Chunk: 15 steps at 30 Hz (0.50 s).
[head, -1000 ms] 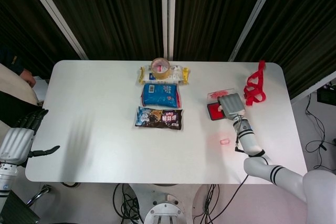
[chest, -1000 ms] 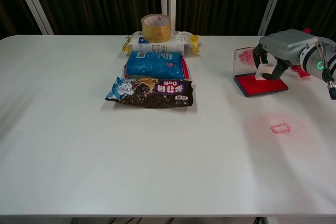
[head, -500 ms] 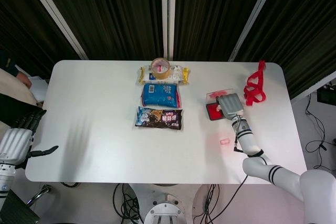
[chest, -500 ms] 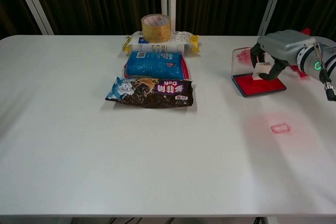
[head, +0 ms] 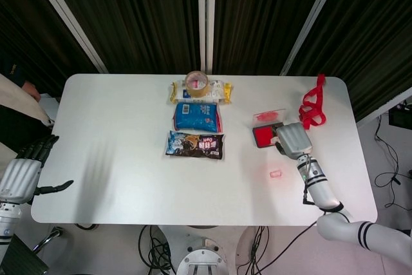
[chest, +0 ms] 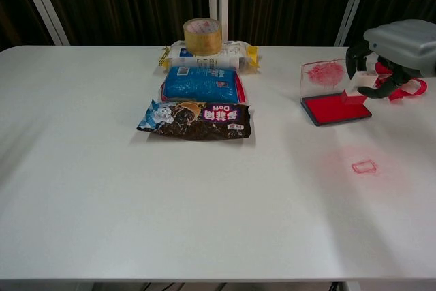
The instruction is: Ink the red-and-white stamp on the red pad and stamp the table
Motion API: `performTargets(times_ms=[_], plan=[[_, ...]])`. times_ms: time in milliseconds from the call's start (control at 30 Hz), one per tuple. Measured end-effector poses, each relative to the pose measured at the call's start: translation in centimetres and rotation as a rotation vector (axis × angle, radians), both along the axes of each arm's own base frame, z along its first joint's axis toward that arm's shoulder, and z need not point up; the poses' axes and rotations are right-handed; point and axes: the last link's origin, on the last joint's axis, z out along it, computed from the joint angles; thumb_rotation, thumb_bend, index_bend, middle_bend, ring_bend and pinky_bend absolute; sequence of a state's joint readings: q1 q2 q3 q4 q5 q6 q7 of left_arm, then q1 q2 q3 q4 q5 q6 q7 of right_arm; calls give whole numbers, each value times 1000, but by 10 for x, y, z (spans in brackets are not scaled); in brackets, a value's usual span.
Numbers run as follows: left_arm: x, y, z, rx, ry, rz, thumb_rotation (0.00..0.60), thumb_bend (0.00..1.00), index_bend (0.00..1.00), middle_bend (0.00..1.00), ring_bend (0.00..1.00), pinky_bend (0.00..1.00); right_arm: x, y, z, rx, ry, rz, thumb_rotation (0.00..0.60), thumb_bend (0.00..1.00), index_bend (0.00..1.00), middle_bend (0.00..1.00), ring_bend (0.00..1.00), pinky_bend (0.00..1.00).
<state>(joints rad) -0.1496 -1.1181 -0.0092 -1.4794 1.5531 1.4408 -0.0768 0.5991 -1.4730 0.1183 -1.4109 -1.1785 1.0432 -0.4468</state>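
Note:
My right hand (chest: 398,44) grips the red-and-white stamp (chest: 357,90) and holds it just above the right end of the red ink pad (chest: 336,110). In the head view the right hand (head: 291,140) covers the stamp and sits beside the pad (head: 262,136). The pad's clear lid (chest: 322,75) stands open behind it, smeared with red. A faint red rectangular stamp mark (chest: 364,166) lies on the white table (chest: 204,202) in front of the pad, also seen as a mark (head: 275,174) from above. My left hand (head: 22,173) hangs off the table's left edge, fingers apart, holding nothing.
Three snack packs lie in a column at the table's middle: dark (chest: 197,119), blue (chest: 201,84), and white and yellow (chest: 235,53). A tape roll (chest: 202,35) sits on the last. A red strap (head: 313,109) lies at the far right.
My right hand has lifted off the ink pad with the stamp and drawn right and toward me. The left hand has stayed put.

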Motion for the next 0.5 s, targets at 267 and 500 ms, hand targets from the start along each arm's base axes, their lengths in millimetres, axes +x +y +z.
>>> performTargets(times_ms=[267, 500], plan=[[0, 1, -3, -11, -6, -8, 327, 21, 35, 77, 112, 190, -35, 58, -12, 17, 28, -33, 600, 463, 631, 565, 873, 1000], [-2, -3, -1, -6, -10, -8, 330, 20, 35, 77, 112, 190, -38, 75, -29, 33, 3, -37, 600, 459, 631, 565, 874, 1000]])
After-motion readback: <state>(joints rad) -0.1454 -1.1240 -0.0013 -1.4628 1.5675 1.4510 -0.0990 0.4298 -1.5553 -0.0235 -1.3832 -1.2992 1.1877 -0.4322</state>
